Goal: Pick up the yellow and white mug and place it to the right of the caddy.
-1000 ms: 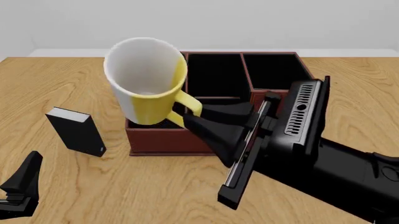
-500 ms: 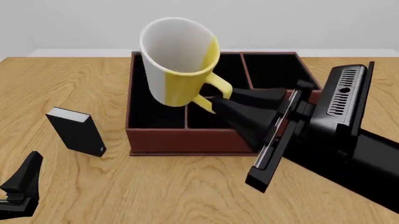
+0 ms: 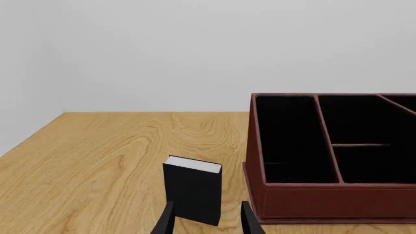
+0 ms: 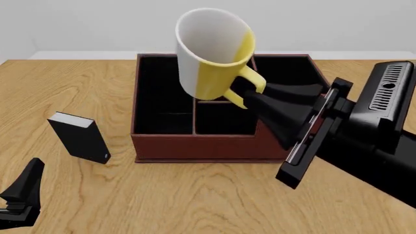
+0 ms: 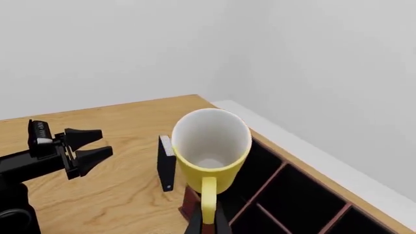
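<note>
Right gripper (image 4: pixel 242 93): closed on the handle of the yellow and white mug (image 4: pixel 211 53).
Mug: aloft, tilted, above the caddy (image 4: pixel 195 141).
Left gripper (image 4: pixel 26 187): near-left, fingers apart, empty.
Black block (image 4: pixel 81 137): upright, left of caddy.

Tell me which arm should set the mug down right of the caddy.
The right. Its gripper already holds the yellow and white mug by the handle above the caddy; the left gripper sits low, far left.
</note>
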